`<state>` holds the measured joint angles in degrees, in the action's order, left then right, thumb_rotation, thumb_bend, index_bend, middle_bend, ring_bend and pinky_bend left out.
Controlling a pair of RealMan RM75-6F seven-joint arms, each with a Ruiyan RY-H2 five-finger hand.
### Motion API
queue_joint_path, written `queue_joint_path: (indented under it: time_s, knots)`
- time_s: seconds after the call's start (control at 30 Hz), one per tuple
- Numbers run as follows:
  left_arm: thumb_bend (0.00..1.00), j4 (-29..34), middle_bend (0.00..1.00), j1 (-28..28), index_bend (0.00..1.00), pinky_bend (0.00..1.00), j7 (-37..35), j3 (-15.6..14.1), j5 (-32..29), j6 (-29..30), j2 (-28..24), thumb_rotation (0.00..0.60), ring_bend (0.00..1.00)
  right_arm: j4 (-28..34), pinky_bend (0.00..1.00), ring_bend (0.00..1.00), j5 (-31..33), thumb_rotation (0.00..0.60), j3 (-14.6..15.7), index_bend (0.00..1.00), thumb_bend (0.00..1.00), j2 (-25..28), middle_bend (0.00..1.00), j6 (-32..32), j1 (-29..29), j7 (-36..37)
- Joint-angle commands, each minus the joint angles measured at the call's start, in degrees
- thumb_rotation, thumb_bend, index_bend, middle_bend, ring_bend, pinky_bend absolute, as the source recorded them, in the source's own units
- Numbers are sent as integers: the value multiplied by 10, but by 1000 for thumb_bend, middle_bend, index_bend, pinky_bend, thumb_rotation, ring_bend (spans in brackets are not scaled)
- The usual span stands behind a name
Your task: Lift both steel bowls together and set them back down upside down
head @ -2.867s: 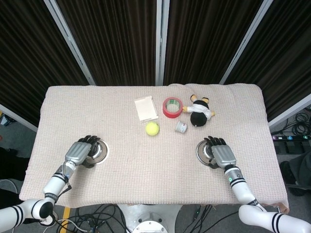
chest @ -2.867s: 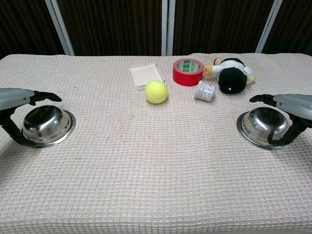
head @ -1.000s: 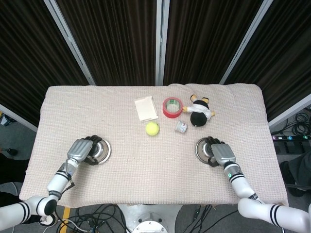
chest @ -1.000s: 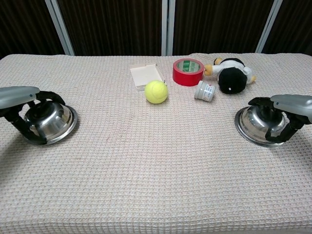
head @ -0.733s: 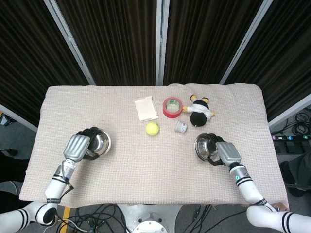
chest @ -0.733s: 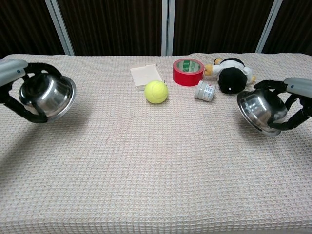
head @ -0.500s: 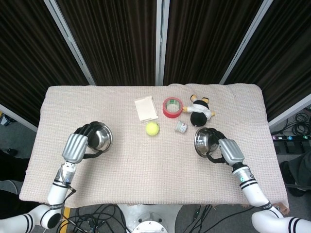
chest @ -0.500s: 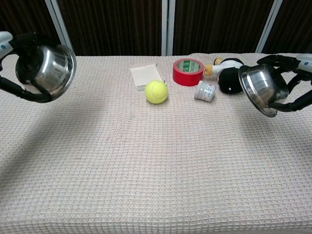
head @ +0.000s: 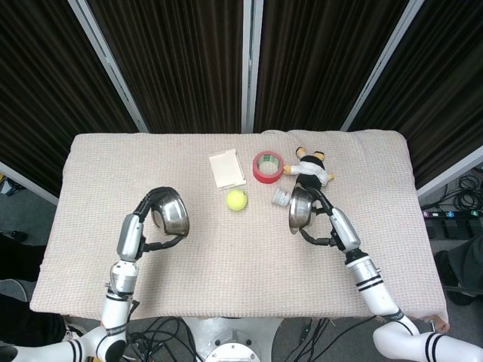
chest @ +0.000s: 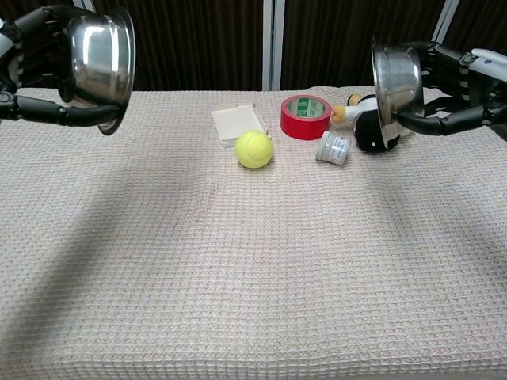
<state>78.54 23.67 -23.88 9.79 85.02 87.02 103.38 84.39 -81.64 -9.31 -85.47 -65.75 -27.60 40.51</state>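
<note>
My left hand [head: 151, 222] [chest: 43, 67] grips one steel bowl [head: 173, 213] [chest: 99, 63], raised high above the left side of the table. That bowl is tipped on its side with its mouth facing inward, toward the table's middle. On the right, a second steel bowl [head: 299, 208] [chest: 394, 83] hangs in the air in my right hand [head: 328, 222] [chest: 459, 83], also turned on edge with its opening toward the centre. Dark fingers [chest: 79, 115] wrap each rim.
A yellow tennis ball [head: 236, 199], a white box [head: 226, 168], a red tape roll [head: 267, 166], a small white jar [head: 280, 197] and a black plush toy [head: 311, 170] lie at the back middle. The beige cloth-covered table [head: 226, 271] spreads below.
Both hands closed on the bowls, lifted them off the cloth and carried them up and inward, tilting them from upside down onto their sides.
</note>
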Motion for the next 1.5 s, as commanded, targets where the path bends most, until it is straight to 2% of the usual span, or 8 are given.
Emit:
queue_joint_path:
  time_s: [0.03, 0.27, 0.4, 0.8, 1.1, 1.5]
  knots:
    - [137, 13, 386, 8, 398, 622, -51, 8, 1, -12, 35, 600, 402, -49, 376, 269, -41, 600, -9, 414, 249, -58, 389, -9, -18, 159]
    - [141, 3, 387, 36, 401, 627, -86, 37, -7, -40, 69, 600, 404, -81, 376, 269, -67, 600, -7, 415, 249, -88, 389, 19, -55, 351]
    - [146, -5, 387, 48, 404, 630, -93, 47, -12, -50, 90, 600, 406, -100, 378, 269, -77, 600, -6, 415, 248, -101, 389, 37, -80, 427]
    - [150, -38, 388, 73, 409, 638, -84, 49, 11, -52, 122, 600, 415, -142, 381, 269, -95, 600, -7, 415, 243, -140, 389, 83, -158, 569]
    - [150, -67, 388, 81, 409, 639, -100, 60, 6, -54, 126, 600, 417, -154, 387, 269, -105, 600, -3, 416, 243, -160, 388, 94, -202, 606]
    - [150, -62, 388, 72, 409, 640, -117, 61, 6, -38, 107, 600, 417, -162, 388, 269, -87, 600, 8, 417, 246, -143, 388, 57, -182, 629]
